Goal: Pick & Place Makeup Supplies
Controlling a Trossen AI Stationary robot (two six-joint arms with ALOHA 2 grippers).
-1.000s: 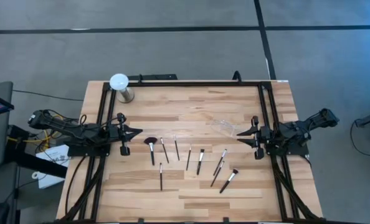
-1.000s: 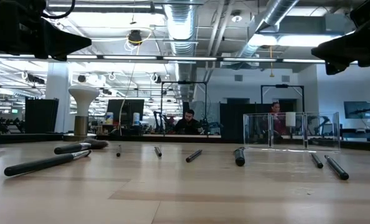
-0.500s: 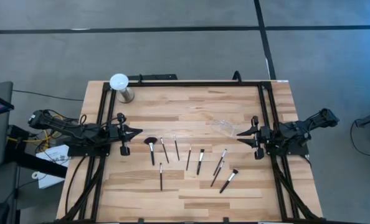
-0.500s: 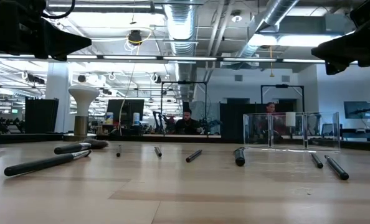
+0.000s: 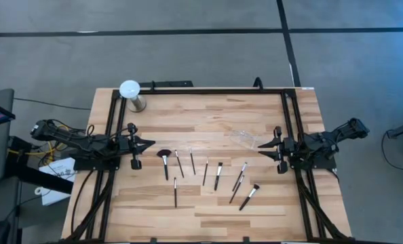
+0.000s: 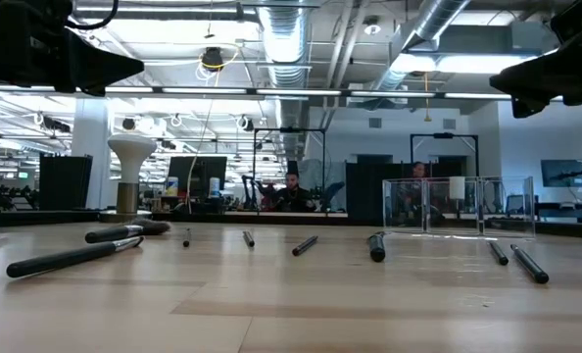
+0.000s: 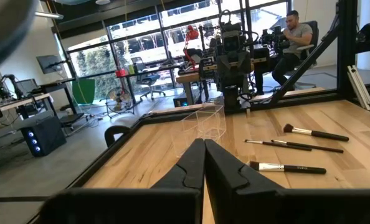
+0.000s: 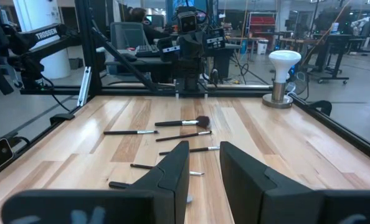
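Observation:
Several thin makeup brushes lie flat and scattered on the wooden table's middle [image 5: 217, 175]. The one with the wide reddish-brown fan head [image 5: 165, 163] is farthest left, and it also shows in the right wrist view [image 8: 184, 122]. My left gripper [image 5: 150, 144] hovers at the table's left side, shut, its tips pointing toward the brushes. My right gripper [image 5: 259, 144] hovers at the right side, open, beside a clear plastic box [image 5: 242, 137]. Neither gripper touches anything. The low view shows the brushes [image 6: 71, 257] on the tabletop and both arms above them.
A white globe on a metal base [image 5: 129, 90] stands at the far left corner. A black frame rail [image 5: 201, 91] runs along the far edge and both sides. Bare wood lies near the front edge [image 5: 208, 220]. People sit in the room beyond the table [image 6: 291, 191].

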